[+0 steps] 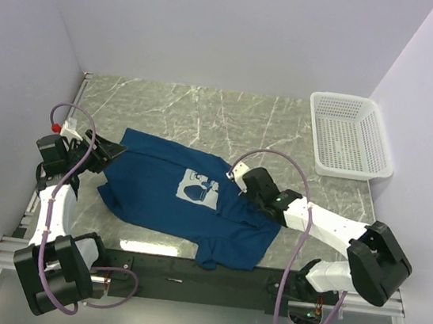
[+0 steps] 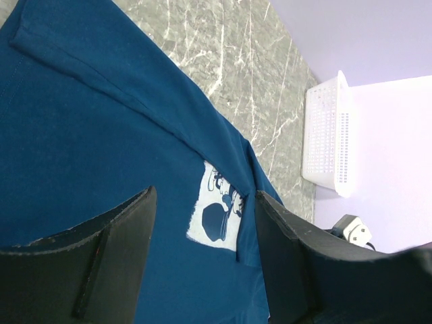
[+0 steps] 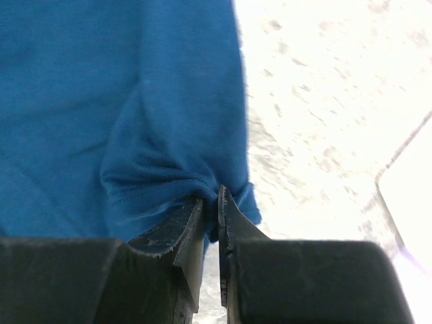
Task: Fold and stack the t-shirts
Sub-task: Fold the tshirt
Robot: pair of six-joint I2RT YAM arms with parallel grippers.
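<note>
One t-shirt point(image 1: 166, 195) lies spread, rumpled and unfolded, on the table point(image 1: 207, 113). Right pincer point(image 3: 217, 202) clamped on a bunched edge of it; left pincer point(image 2: 206, 199) apart above the cloth, gripping nothing. Assessment: folding barely begun; stacking outstanding.

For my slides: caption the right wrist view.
Right gripper, jaws closed on a bunched edge of the dark blue t-shirt, pale tabletop alongside.

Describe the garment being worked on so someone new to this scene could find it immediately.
Start at the grey marble-patterned table and look to its near centre. The dark blue t-shirt lies spread there, slightly rumpled. Its pale cartoon chest print sets it apart from the only other loose item, the white mesh basket at the far right corner.
</note>
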